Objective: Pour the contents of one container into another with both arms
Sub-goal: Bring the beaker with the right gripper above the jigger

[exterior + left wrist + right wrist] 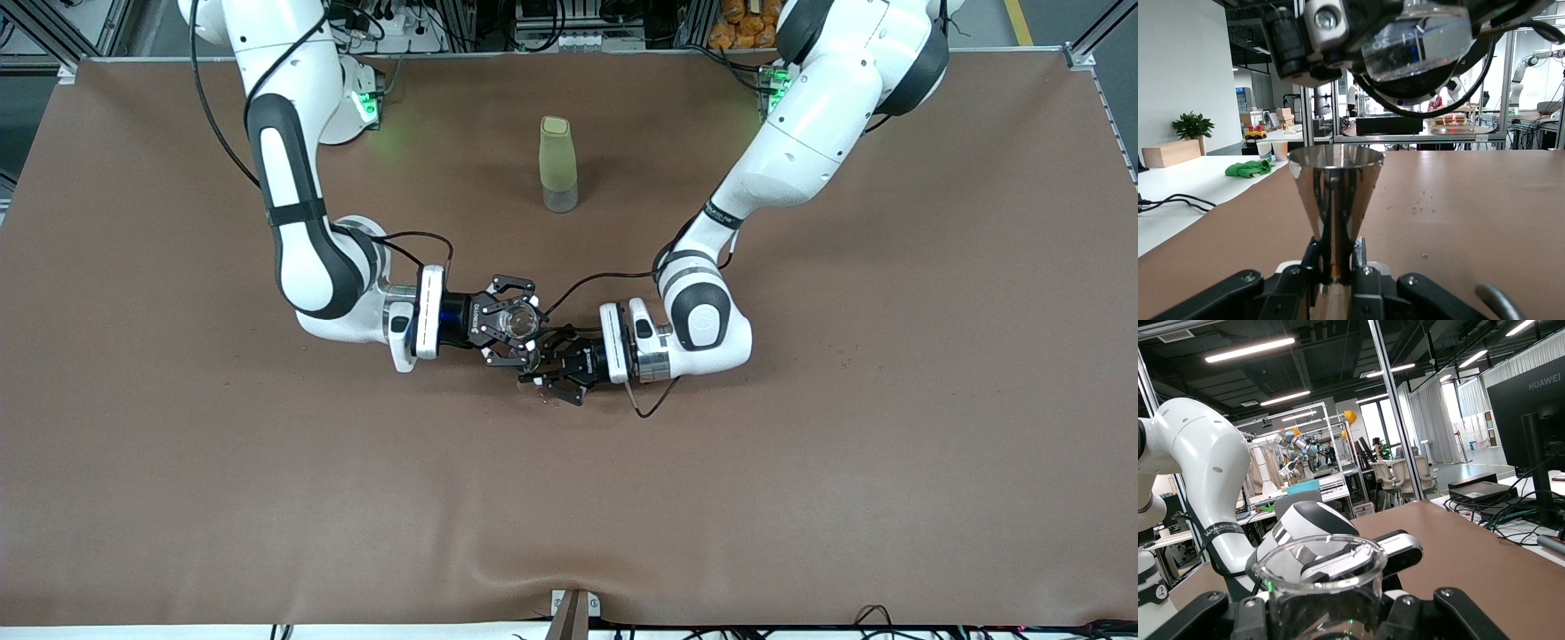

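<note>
Both grippers clamped — clear glass beaker (1318, 587) tipped over shiny steel jigger (1333, 200).

Both white jointed arms with black joint bands reach low over middle of brown tabletop (178, 462), forearms bent at elbow, wrists turned level and pointing at each other.

Right arm's black-fingered tool (511, 323) clamped shut on clear glass beaker (1319, 590), held up off tabletop.

Left arm's black-fingered tool (556, 372) clamped shut on narrow waist of shiny metal double-cone jigger (1335, 203), just beside and below right tool; two tools nearly touch.
</note>
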